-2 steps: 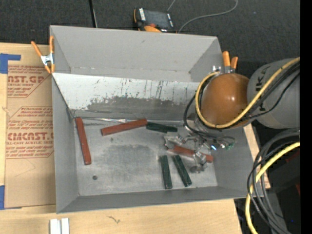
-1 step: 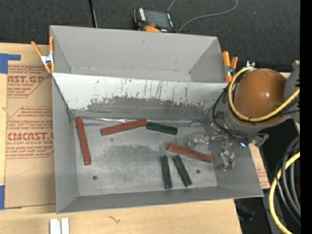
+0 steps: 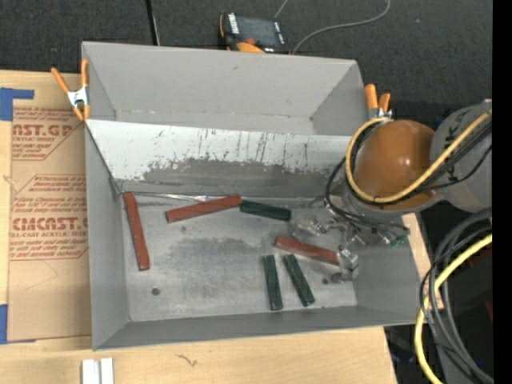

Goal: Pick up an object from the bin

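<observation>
The grey metal bin [image 3: 108, 294] has sloped walls and a scuffed flat floor. The arm [image 3: 460, 158] comes in over its right rim, and its rounded orange wrist cover [image 3: 392, 162], ringed by a yellow cable, hangs above the floor's right end. Below the cover the gripper [image 3: 346, 258] points down and sits low at the right side of the floor, just at the right end of a red-brown flat stick [image 3: 306, 251] that lies slanted there. Whether the gripper is open or closed, or has hold of anything, cannot be told among the metal parts and wires. Six sticks lie on the floor, three red-brown and three dark green. A second red-brown stick [image 3: 136, 230] runs along the left wall and a third [image 3: 204, 209] lies near the back wall. One dark green stick [image 3: 266, 210] lies just right of that third one. The other two dark green sticks [image 3: 274, 282] [image 3: 300, 280] lie side by side near the front, close below the gripper's stick.
</observation>
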{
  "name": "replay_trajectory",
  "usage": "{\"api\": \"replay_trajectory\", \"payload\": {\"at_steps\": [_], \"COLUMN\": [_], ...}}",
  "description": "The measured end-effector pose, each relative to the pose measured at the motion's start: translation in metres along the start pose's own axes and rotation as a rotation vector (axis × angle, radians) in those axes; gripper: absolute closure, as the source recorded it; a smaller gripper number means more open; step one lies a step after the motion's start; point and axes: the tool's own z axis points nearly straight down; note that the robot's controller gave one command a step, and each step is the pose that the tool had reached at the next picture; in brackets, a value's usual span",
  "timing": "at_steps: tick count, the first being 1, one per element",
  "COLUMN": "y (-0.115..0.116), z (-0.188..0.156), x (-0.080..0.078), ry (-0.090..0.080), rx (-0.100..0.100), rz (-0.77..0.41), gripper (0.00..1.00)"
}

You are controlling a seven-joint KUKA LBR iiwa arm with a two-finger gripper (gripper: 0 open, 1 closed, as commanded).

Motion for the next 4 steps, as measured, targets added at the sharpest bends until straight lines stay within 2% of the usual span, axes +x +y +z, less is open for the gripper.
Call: {"api": "replay_trajectory", "payload": {"at_steps": [1, 2, 3, 4], "y": [-0.001, 0.005, 0.006, -0.006], "z": [-0.004, -0.153, -0.150, -0.054], "x": [-0.003, 0.007, 0.007, -0.015], "ry": [-0.009, -0.001, 0.001, 0.005], "rx": [0.003, 0.006, 0.000, -0.006], "rz": [0.003, -0.263, -0.263, -0.186], "gripper": [1.00, 1.00, 0.00, 0.00]}}
